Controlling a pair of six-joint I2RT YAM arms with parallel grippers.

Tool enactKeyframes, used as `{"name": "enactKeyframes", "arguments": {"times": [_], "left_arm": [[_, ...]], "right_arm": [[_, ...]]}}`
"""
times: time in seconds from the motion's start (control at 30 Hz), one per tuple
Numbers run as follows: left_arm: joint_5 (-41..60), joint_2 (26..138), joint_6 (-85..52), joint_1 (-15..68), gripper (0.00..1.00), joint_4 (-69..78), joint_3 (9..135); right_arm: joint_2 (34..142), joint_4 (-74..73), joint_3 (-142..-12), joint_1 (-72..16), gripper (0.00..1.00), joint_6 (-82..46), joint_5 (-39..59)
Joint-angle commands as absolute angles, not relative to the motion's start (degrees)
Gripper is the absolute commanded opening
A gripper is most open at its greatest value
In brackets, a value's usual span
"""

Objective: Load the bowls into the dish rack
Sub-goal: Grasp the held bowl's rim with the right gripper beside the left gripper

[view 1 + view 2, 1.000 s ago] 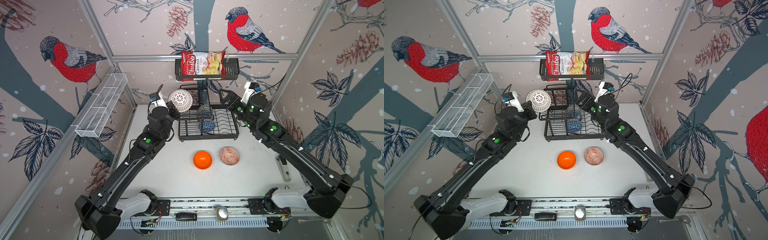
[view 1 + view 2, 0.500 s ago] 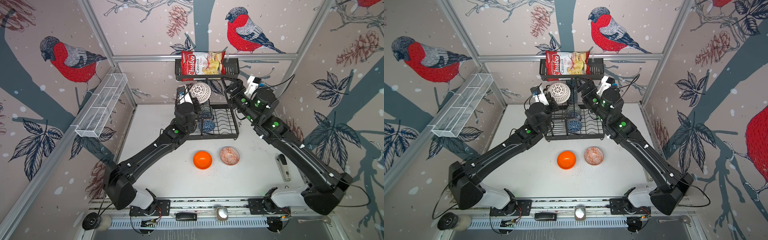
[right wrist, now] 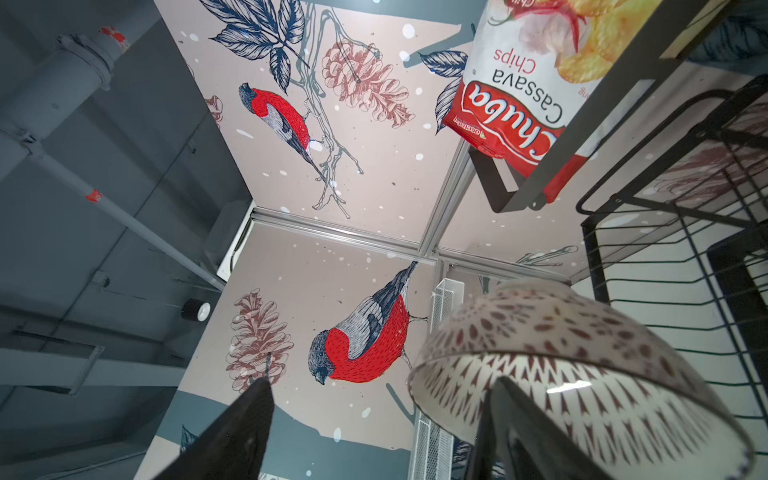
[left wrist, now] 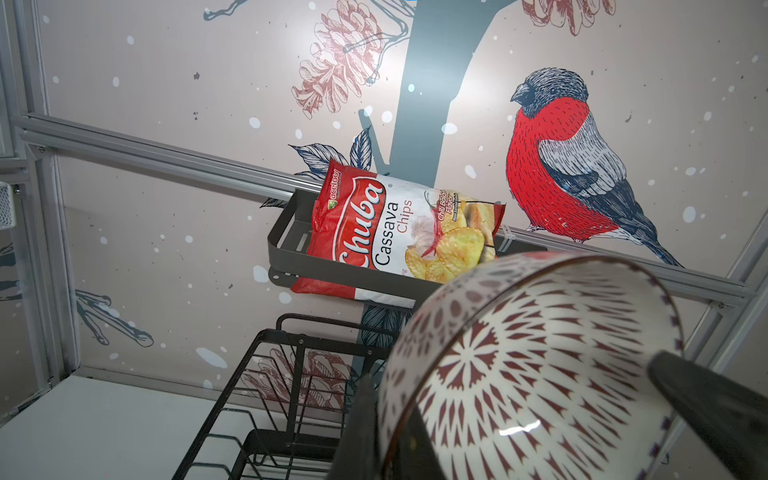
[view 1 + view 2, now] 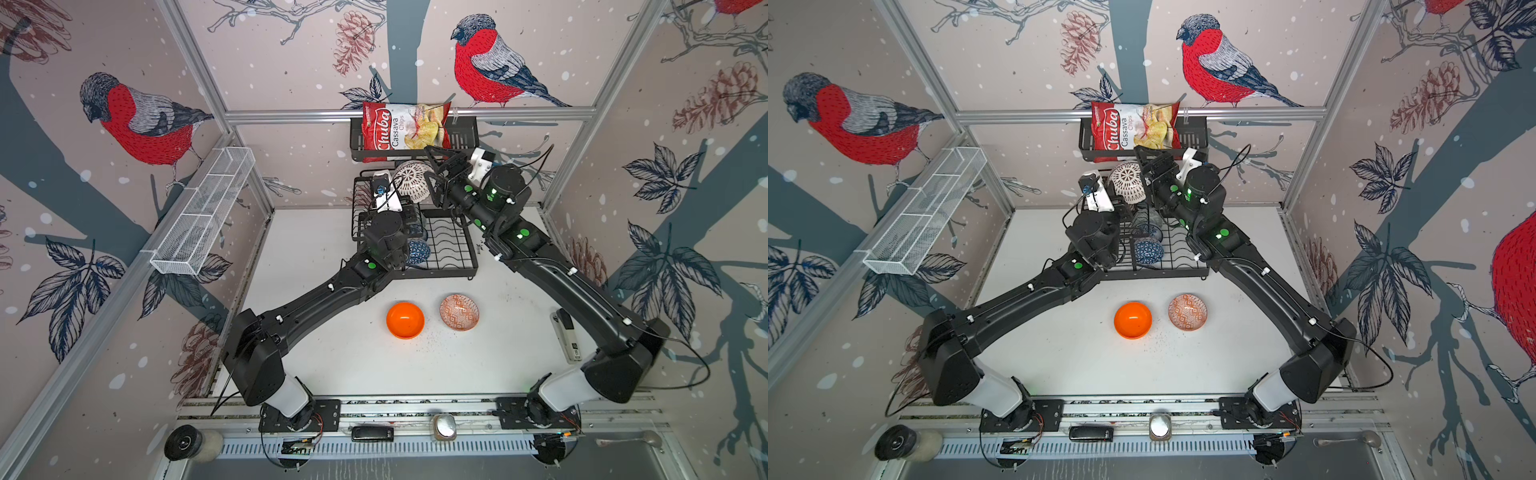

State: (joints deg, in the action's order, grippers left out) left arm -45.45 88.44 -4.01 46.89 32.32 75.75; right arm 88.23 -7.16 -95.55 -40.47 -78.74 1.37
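White lined bowl [image 5: 411, 187]: up in the air above the back edge of the dish rack [image 5: 436, 272], next to the raised shelf [image 5: 357, 199], tipped on its side, so not loaded yet
Left gripper [image 4: 515, 399]: clamped on that bowl's wall
Right gripper [image 3: 380, 390]: jaws spread, gripping nothing; one finger is right at the bowl's wall, can't tell if it touches
Done so far: a blue-white bowl [image 5: 1148, 251] stands on edge in the slots near the middle of the lower tray [image 5: 453, 249], with a second blue-white one [image 5: 1152, 232] just behind it; a greyish shape further back could be a third, too hidden to call
Left to do: plain orange bowl [image 5: 405, 320] and orange-red patterned bowl [image 5: 459, 318], both mouth-up on the table [image 5: 332, 365], side by side but apart, between the rack's front edge and the table's front edge
Progress guess: roughly halfway, with the bowl in hand either mid-placement or mid-handover
Bowl finish: glossy glaze with bright highlights, looks ceramic; round, slick, dark radial dashes inside and out
Rack build: thin black wire with bent dividers and open gaps, so a small bowl could tip
Table surface: flat matte white, specks near the orange bowl
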Motion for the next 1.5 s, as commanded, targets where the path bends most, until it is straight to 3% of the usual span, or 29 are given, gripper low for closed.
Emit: {"name": "enactKeyframes", "arguments": {"times": [0.0, 0.3, 0.43, 0.73, 0.87, 1.0, 1.17, 1.33, 1.47], "left_arm": [[-47.0, 87.1, -2.1, 47.4, 0.0, 41.6, 73.7], [-47.8, 85.7, 1.3, 48.1, 0.0, 47.5, 69.7], [-48.0, 85.1, 2.8, 48.1, 0.0, 49.8, 68.0], [-48.4, 84.4, 4.5, 48.2, 0.0, 51.8, 66.7], [-48.6, 84.2, 4.5, 48.2, 0.0, 51.6, 66.4], [-48.6, 84.1, 4.5, 48.2, 0.01, 51.0, 66.5], [-48.1, 83.7, 3.7, 48.1, 0.14, 49.1, 67.0], [-47.3, 82.6, 2.2, 48.1, 0.2, 46.3, 66.8], [-46.6, 82.0, 1.1, 48.2, 0.33, 44.0, 66.5]], "right_arm": [[90.4, -9.7, -98.1, -40.2, 0.78, -83.0, 2.3], [96.0, -11.0, -101.0, -40.7, 0.64, -87.5, 4.0], [96.9, -11.1, -102.0, -40.9, 0.53, -87.5, 4.1], [96.8, -10.5, -102.2, -41.5, 0.15, -86.5, 3.9], [96.1, -10.6, -101.0, -41.6, 0.06, -85.7, 4.0], [95.6, -10.9, -100.1, -41.4, 0.01, -85.3, 4.1], [95.4, -11.8, -99.4, -41.2, 0.01, -85.2, 5.1], [95.4, -15.7, -98.3, -40.5, 0.01, -85.3, 8.0], [95.0, -15.8, -98.5, -40.2, 0.0, -84.0, 8.2]]}}
